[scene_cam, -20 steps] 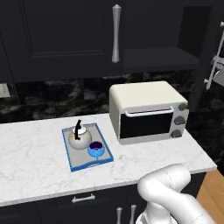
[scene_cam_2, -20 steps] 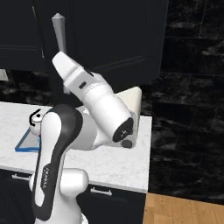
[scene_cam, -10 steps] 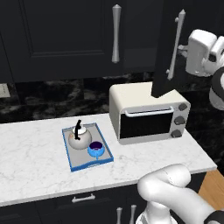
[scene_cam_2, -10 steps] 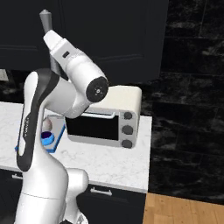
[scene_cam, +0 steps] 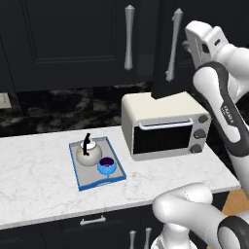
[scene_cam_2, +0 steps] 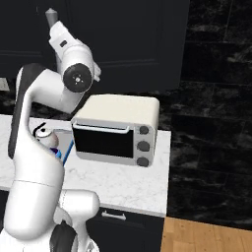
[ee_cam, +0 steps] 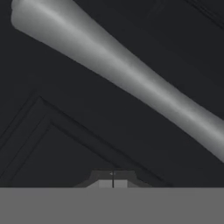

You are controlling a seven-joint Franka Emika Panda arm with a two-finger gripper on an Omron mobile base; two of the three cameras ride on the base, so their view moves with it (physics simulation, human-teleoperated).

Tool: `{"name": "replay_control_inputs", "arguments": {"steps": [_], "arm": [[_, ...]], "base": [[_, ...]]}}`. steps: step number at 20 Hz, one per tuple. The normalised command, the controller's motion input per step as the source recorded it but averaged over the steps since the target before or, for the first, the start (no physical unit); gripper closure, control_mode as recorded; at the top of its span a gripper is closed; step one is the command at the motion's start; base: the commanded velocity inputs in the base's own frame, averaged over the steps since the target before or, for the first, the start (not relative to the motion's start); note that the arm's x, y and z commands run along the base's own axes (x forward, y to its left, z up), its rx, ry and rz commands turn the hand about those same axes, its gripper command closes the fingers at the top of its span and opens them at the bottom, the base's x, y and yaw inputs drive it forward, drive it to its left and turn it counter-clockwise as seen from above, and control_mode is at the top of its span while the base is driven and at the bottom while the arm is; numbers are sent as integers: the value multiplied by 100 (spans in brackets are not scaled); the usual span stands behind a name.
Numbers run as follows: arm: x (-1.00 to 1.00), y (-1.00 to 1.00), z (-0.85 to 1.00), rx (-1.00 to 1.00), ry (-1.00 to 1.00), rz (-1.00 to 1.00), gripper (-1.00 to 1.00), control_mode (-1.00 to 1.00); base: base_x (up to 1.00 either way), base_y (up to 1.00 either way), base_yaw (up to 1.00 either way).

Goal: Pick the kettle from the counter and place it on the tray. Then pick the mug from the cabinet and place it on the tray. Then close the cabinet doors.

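1. The kettle (scene_cam: 88,154) and mug (scene_cam: 107,166) are sitting on the tray (scene_cam: 81,182), centre-left of frame.
2. The gripper (ee_cam: 113,183), fingertips pressed together, is pushing the right cabinet door (scene_cam: 204,19), upper right.
3. Within the last second that door's handle (scene_cam: 171,44) has been swinging toward closed; closing is nearly complete.

Even, flat rendered light; soft shadows under toaster oven (scene_cam: 165,124); hand view dim, handle (ee_cam: 118,74) perhaps blurred.

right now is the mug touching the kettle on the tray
Touching, as far as the left base view shows: the mug sits against the kettle on the tray, with no tray surface between them.
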Motion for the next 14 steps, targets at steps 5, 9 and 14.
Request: {"name": "replay_control_inputs", "arguments": {"steps": [5,9,14], "arm": [[100,-30,-7,0,4,-11,100,-100],[100,-43,-8,0,2,-9,100,-100],[100,-27,-38,0,4,-9,100,-100]], "base": [[0,0,0],[0,0,0],[0,0,0]]}}
